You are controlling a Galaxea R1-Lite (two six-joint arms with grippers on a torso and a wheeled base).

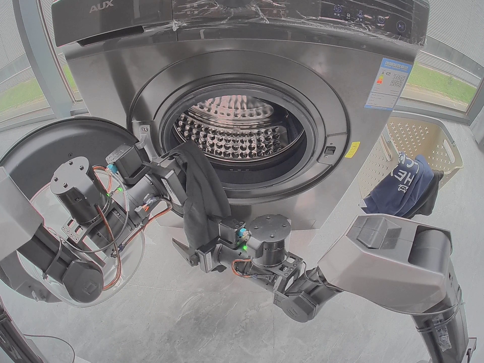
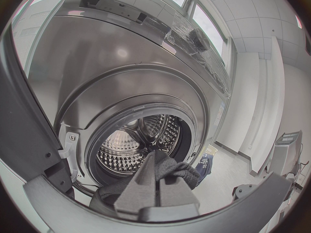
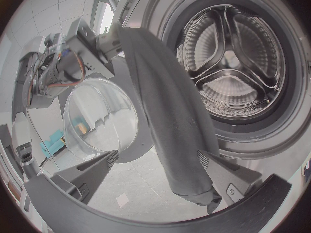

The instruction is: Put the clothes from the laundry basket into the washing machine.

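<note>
Garment (image 1: 204, 197) in left end effector (image 2: 157, 182), energy label (image 1: 388, 84)

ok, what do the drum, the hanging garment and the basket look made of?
Drum: shiny metal, probably stainless steel; mirror glints, punched holes. Garment: dark matte knit fabric, seemingly; hangs in soft folds. Basket: beige plastic, likely; moulded perforated walls.

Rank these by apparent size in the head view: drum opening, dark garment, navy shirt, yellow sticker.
1. drum opening
2-3. dark garment and navy shirt: about alike; garment hangs nearer the camera, so unranked
4. yellow sticker
</note>
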